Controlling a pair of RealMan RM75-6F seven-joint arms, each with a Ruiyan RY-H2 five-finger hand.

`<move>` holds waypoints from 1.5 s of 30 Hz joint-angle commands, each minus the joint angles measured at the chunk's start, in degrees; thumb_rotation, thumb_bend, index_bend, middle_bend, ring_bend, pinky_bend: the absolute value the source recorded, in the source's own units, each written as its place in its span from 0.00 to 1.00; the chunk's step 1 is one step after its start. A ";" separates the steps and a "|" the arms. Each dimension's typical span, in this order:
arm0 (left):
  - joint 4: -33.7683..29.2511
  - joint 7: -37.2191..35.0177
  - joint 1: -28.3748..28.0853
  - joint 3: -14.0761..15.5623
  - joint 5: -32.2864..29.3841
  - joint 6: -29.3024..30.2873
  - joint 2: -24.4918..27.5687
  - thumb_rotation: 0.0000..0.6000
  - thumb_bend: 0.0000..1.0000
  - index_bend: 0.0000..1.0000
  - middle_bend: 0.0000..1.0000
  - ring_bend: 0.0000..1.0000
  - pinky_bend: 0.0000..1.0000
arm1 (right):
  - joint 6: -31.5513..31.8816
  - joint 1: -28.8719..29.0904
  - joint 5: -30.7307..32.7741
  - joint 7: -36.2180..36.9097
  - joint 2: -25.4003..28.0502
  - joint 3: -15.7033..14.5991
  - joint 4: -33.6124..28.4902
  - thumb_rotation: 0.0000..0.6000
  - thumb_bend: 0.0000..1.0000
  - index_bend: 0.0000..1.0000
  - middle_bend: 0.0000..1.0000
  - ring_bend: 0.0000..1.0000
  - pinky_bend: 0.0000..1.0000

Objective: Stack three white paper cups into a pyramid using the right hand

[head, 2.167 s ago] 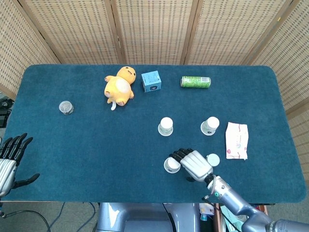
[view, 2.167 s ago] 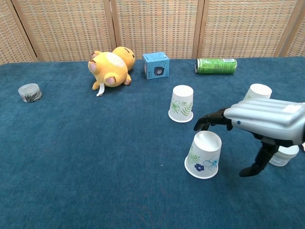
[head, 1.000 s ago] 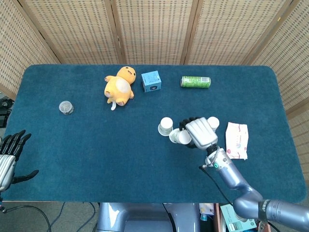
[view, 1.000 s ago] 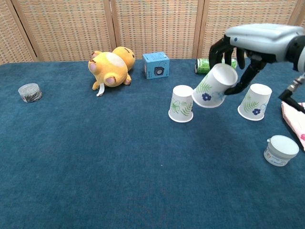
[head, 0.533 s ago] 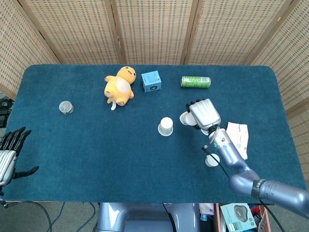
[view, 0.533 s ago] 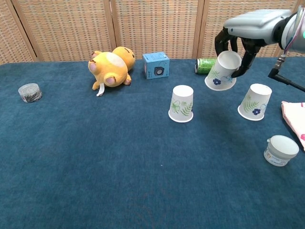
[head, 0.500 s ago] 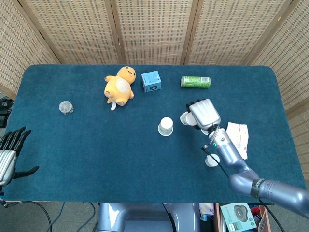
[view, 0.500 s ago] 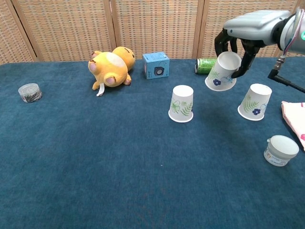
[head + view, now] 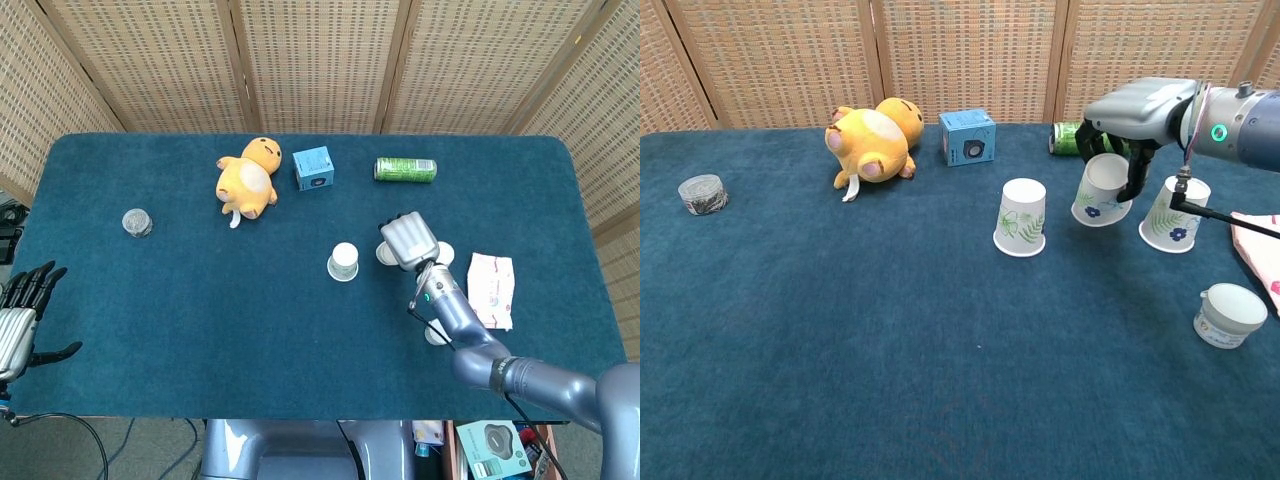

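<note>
Yellow plush toy (image 9: 873, 140) flopped next to a little blue box (image 9: 967, 137), green can (image 9: 1070, 137) on its side, small round tin (image 9: 702, 193) off alone, pink packet (image 9: 491, 290) and a white tub (image 9: 1230, 314).

The right hand (image 9: 1127, 120) has a silver-grey shell back and black fingers (image 9: 1129, 178). Its grey wrist carries a green light and a thin black cable. The left hand (image 9: 18, 318) looks alike: silver back, black fingers.

Right hand (image 9: 1127, 120) clasped, left hand (image 9: 20, 315) spread.
</note>
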 commanded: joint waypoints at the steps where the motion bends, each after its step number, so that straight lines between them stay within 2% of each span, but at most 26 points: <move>1: 0.09 0.10 -0.10 -0.02 -0.16 -0.17 -0.10 1.00 0.09 0.00 0.00 0.00 0.00 | -0.37 0.44 0.83 0.48 -0.49 -0.16 0.64 1.00 0.35 0.51 0.56 0.46 0.55; 23: 0.21 1.52 -0.89 -0.03 -1.67 -1.92 -0.59 1.00 0.09 0.00 0.00 0.00 0.00 | -4.25 4.19 10.26 3.39 -2.21 -0.58 1.91 1.00 0.35 0.51 0.56 0.46 0.55; 29: 0.84 1.14 -1.16 -0.23 -1.99 -2.21 -0.85 1.00 0.09 0.00 0.00 0.00 0.00 | -4.00 4.95 10.51 4.87 -2.87 -0.61 3.15 1.00 0.35 0.51 0.54 0.46 0.55; 30: 0.83 1.16 -1.19 -0.23 -2.03 -2.26 -0.85 1.00 0.09 0.00 0.00 0.00 0.00 | -4.45 4.98 10.75 5.24 -2.66 -0.67 2.98 1.00 0.35 0.50 0.53 0.46 0.55; 32: 0.85 1.18 -1.23 -0.21 -2.11 -2.36 -0.88 1.00 0.09 0.00 0.00 0.00 0.00 | -5.77 5.08 11.67 5.96 -2.01 -0.83 2.32 1.00 0.24 0.39 0.43 0.42 0.49; 34: 0.87 1.25 -1.23 -0.18 -2.12 -2.37 -0.92 1.00 0.09 0.00 0.00 0.00 0.00 | -7.24 5.30 13.07 6.69 -1.17 -1.05 1.32 1.00 0.05 0.14 0.18 0.27 0.34; 36: 0.85 1.39 -1.24 -0.14 -2.06 -2.31 -0.97 1.00 0.09 0.00 0.00 0.00 0.00 | -7.69 5.40 13.19 7.96 -0.55 -0.86 0.26 1.00 0.00 0.02 0.03 0.13 0.24; 37: 0.83 1.46 -1.24 -0.12 -2.06 -2.30 -0.99 1.00 0.09 0.00 0.00 0.00 0.00 | -7.62 5.31 12.56 8.79 -0.35 -0.67 -0.15 1.00 0.00 0.00 0.00 0.07 0.19; 40: 0.81 1.62 -1.25 -0.11 -2.15 -2.32 -1.02 1.00 0.09 0.00 0.00 0.00 0.00 | -6.10 4.69 9.38 11.25 0.31 -0.20 -1.26 1.00 0.00 0.00 0.00 0.00 0.11; 45: 0.81 1.45 -1.29 -0.17 -2.39 -2.41 -0.99 1.00 0.09 0.00 0.00 0.00 0.00 | -2.67 3.08 4.83 13.82 3.62 0.14 -4.55 1.00 0.00 0.00 0.00 0.00 0.05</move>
